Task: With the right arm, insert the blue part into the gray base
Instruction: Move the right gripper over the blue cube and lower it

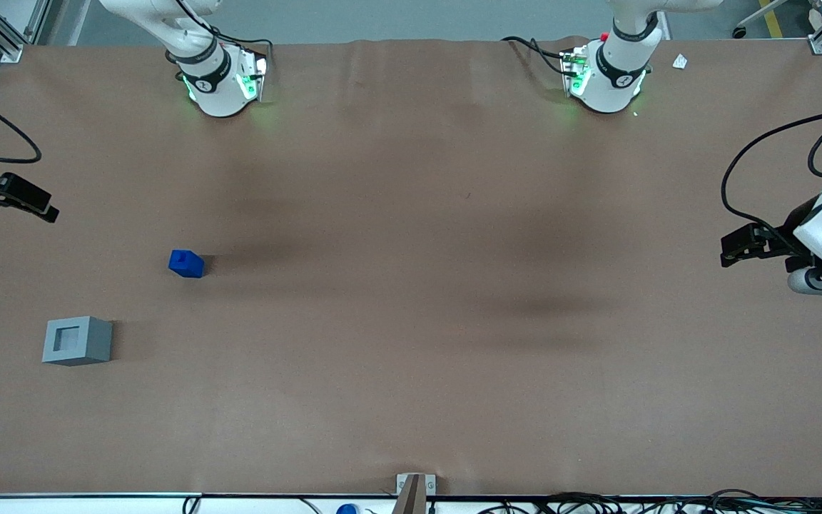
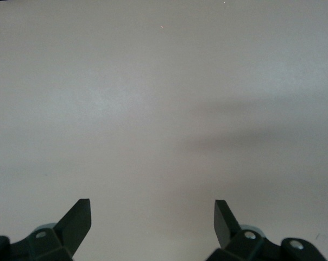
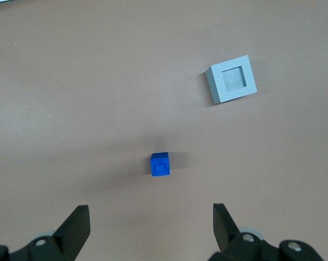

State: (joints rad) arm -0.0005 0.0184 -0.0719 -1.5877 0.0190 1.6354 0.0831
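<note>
The blue part (image 1: pixel 186 263) stands on the brown table with its raised stub facing up; it also shows in the right wrist view (image 3: pixel 159 164). The gray base (image 1: pixel 77 340) sits nearer to the front camera than the blue part, apart from it, with its square recess facing up and empty; it also shows in the right wrist view (image 3: pixel 232 79). My right gripper (image 1: pixel 43 208) hangs at the working arm's end of the table, well above the surface and away from both blocks. In the right wrist view the gripper (image 3: pixel 150 206) is open and empty.
The two arm bases (image 1: pixel 218 82) (image 1: pixel 607 75) stand at the table's edge farthest from the front camera. A small bracket (image 1: pixel 414 489) sits on the edge nearest the camera, with cables (image 1: pixel 596 503) along it. A white scrap (image 1: pixel 679 62) lies near the parked arm's base.
</note>
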